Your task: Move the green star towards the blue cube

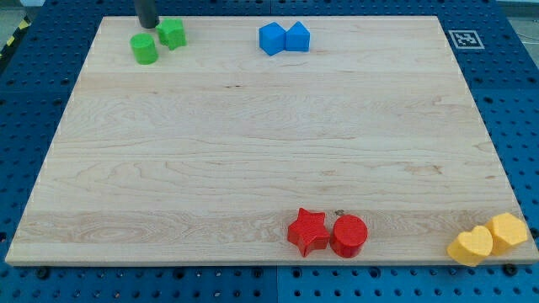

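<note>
Pale wood board (253, 151), smooth, matt, grained.

Rod (148, 12) cut by view's top edge

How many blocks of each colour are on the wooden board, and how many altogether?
Green blocks: 2, and
Blue blocks: 2, and
Red blocks: 2, and
Yellow blocks: 2, and
Total: 8
</note>
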### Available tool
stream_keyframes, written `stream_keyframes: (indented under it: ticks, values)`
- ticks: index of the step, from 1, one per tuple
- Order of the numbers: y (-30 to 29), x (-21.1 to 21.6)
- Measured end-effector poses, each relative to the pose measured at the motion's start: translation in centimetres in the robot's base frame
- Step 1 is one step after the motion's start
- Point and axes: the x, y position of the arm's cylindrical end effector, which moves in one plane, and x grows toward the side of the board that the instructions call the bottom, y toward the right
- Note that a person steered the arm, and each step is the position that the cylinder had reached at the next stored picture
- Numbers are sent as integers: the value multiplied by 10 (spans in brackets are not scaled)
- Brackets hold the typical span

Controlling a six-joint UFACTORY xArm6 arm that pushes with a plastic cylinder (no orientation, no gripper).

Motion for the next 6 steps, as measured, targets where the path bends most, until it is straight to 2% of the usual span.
stream_keyframes:
  ticks: [2,4,5,6]
  values:
    - [80,49]
    - [150,53]
    - [132,53]
    - [82,47]
